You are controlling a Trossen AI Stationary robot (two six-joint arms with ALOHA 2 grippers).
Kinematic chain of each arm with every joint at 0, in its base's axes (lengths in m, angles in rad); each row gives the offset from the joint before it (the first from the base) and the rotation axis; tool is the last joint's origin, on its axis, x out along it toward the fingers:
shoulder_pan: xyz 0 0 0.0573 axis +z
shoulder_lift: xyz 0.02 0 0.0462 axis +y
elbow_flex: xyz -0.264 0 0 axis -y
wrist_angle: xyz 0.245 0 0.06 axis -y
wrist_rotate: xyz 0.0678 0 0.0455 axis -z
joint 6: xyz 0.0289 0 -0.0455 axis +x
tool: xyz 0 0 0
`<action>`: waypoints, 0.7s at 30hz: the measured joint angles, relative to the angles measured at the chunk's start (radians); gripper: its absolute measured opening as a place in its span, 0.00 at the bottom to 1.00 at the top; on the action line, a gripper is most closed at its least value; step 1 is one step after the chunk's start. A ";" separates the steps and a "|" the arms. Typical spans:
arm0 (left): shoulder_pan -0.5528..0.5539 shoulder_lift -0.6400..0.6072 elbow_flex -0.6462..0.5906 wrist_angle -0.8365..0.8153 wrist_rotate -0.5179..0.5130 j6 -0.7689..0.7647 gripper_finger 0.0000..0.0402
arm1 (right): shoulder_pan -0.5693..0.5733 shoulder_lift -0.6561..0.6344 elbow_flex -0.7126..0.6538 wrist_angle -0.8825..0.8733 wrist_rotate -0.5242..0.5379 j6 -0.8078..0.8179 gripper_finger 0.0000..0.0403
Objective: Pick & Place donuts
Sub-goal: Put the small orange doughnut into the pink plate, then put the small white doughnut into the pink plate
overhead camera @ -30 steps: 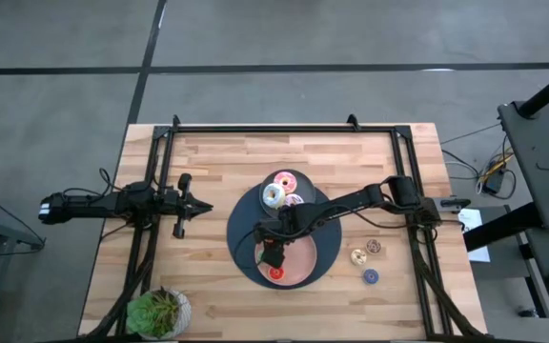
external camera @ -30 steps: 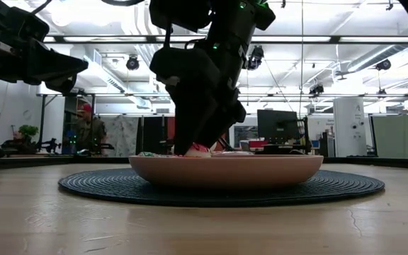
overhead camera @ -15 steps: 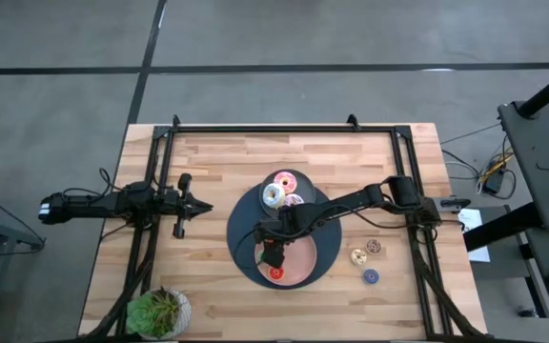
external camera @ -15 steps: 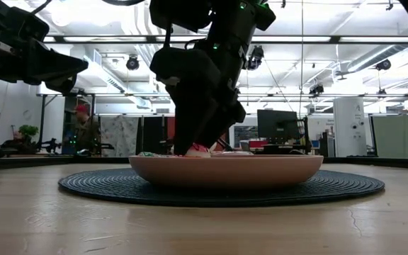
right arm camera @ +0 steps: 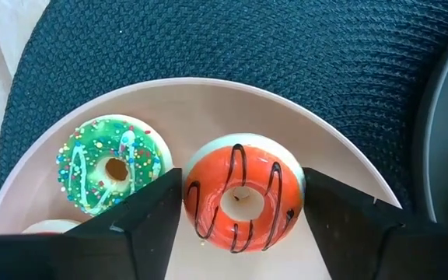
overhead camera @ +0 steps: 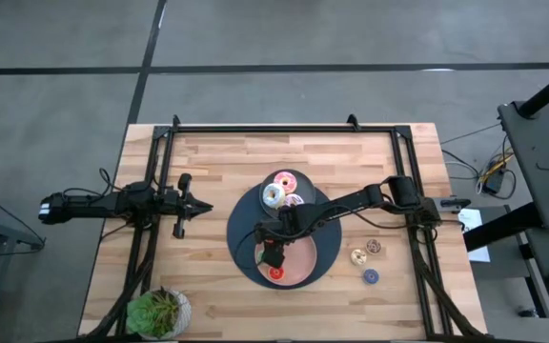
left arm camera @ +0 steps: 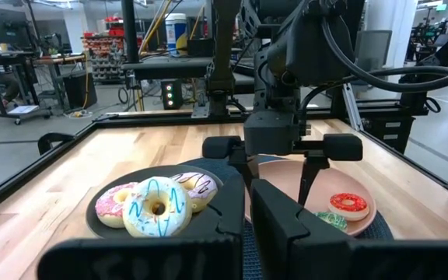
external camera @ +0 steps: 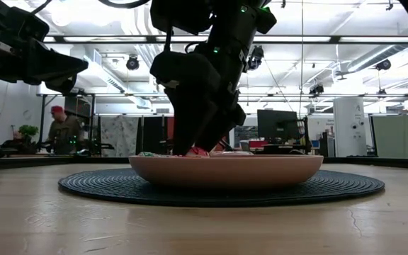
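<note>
An orange donut with dark stripes point(right arm camera: 243, 198) lies flat on the pink plate point(right arm camera: 208, 101), between the open fingers of my right gripper point(right arm camera: 242, 177). The gripper hides this donut in the high view point(overhead camera: 273, 253). A green donut point(right arm camera: 113, 171) lies beside it on the same plate. A red donut point(overhead camera: 276, 273) lies at the plate's near side. Pink point(overhead camera: 285, 180), white point(overhead camera: 273, 195) and lilac point(overhead camera: 294, 201) donuts sit on the grey plate point(left arm camera: 93, 222). My left gripper point(overhead camera: 203, 207) waits shut at the table's left. My right gripper's fingers point(right arm camera: 158, 210) come down steeply from above and stand close against the orange donut's two opposite sides point(right arm camera: 193, 198). I cannot tell whether they touch it. The donut rests flat on the pink plate, hole up.
Both plates stand on a round dark woven mat point(overhead camera: 241, 233). Tan point(overhead camera: 358, 255), brown point(overhead camera: 375, 247) and blue point(overhead camera: 371, 276) donuts lie on the bare wood at the right. A potted plant point(overhead camera: 158, 312) stands at the near left corner.
Neither arm nor any donut has visibly moved. A person in the room behind the table has shifted.
</note>
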 joint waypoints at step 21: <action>0.000 0.000 0.000 0.000 0.000 0.000 0.00 | 0.000 -0.071 -0.002 -0.041 -0.004 -0.001 0.71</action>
